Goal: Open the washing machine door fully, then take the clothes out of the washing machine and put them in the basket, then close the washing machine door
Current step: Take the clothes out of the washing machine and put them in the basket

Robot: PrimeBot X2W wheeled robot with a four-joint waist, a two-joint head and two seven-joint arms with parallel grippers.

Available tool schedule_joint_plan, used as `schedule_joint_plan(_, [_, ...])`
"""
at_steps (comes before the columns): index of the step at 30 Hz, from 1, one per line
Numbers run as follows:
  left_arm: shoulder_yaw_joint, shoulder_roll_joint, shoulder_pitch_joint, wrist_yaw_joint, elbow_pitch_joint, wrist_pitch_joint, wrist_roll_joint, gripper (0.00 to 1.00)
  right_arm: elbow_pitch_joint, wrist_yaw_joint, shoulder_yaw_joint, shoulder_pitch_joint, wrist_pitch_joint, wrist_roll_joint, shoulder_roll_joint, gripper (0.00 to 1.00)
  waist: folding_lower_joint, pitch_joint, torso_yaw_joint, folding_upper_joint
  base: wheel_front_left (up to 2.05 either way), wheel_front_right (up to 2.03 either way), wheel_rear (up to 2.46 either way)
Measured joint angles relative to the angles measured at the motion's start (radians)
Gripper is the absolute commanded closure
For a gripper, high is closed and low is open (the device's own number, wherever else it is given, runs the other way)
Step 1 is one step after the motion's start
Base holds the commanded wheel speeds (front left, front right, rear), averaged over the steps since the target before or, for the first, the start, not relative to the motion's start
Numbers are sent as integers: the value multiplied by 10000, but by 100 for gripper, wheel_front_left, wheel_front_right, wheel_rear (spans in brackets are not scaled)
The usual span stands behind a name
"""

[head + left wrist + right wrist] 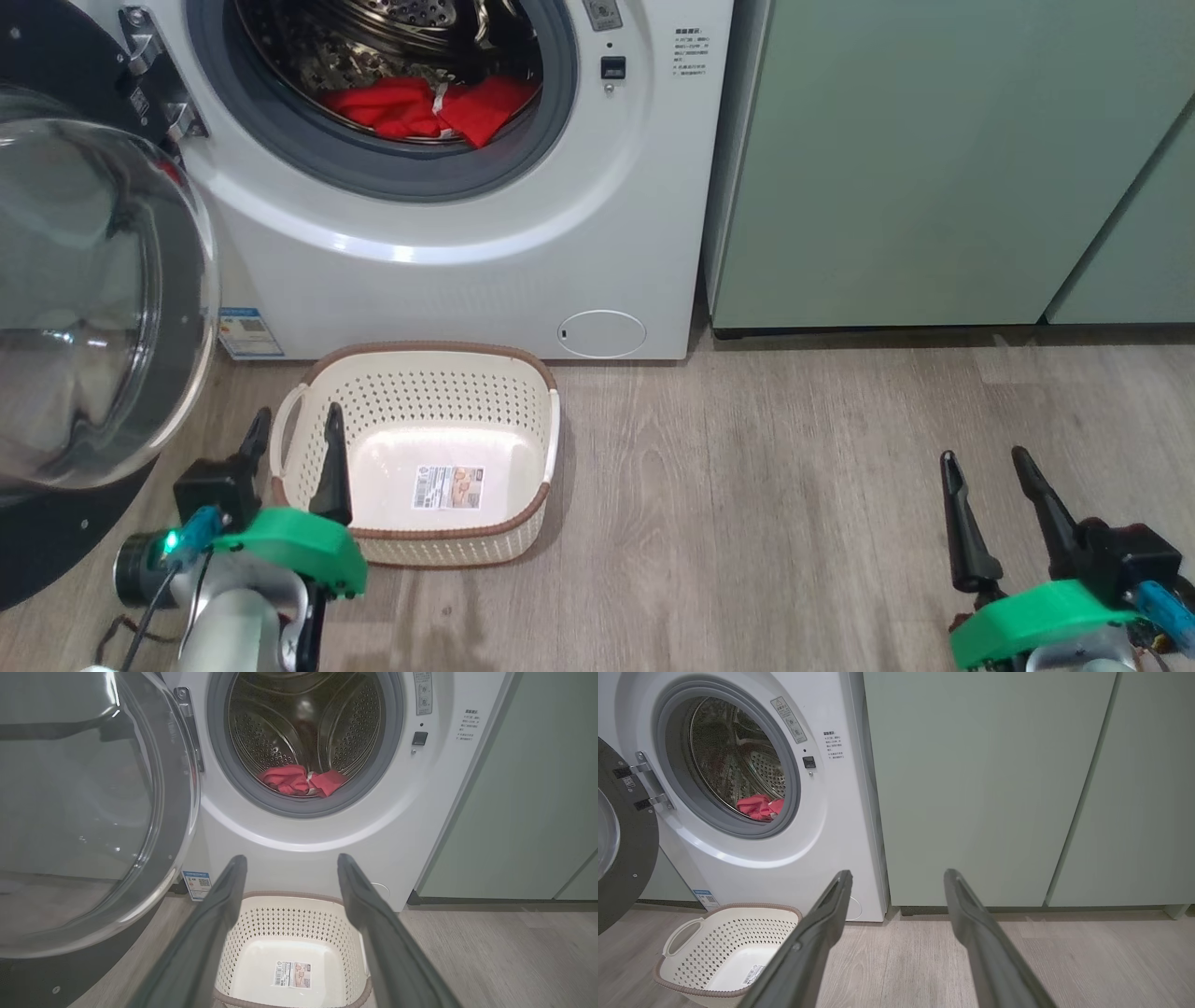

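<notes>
the washing machine stands with its round opening facing the robot. the washing machine door is swung wide on hinges at the head view's left of the opening, its black rim and clear glass bowl turned toward the camera. the clothes lie inside the drum, at the bottom front. the red heap stretches left to right across the opening, and one corner points down onto the grey gasket lip.

the basket sits upright on the wooden floor just before the machine, under the opening. its long axis runs left to right, parallel to the machine's front, and its open top faces up. nothing lies in it but the paper label on its base. a blue label and a round service flap show low on the machine's front, to either side of the basket's far rim.

the left hand is at the basket's left end, fingers apart and holding nothing. they point forward at the machine; in the left wrist view they frame the basket. the right hand is well apart to the right, over bare floor before the pale green cabinets, its fingers also apart and empty, pointing at the cabinet fronts.
</notes>
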Motion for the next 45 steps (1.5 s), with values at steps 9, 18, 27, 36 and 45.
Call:
schedule_joint_plan(9, [38,-27,-15,-4,12,0,0,0,27,0,4,0,0,15,12,0,0,10,-9,0,0,0,0])
schedule_joint_plan(18, [0,-77,-26,-188,81,0,-111,0,109,-2,4,0,0,17,19,0,0,19,-39,0,81,-81,0])
schedule_joint_plan(27, [4,-86,-94,-272,127,0,-123,0,155,0,52,1,0,27,36,0,0,47,-62,0,195,-195,0])
schedule_joint_plan(36, [-92,-84,-197,-209,6,0,36,0,159,0,81,-4,0,27,35,0,0,94,-43,0,212,-212,0])
schedule_joint_plan(45, [-84,-109,-226,0,-249,0,157,0,157,0,105,-29,0,27,36,0,0,161,-41,0,138,-138,0])
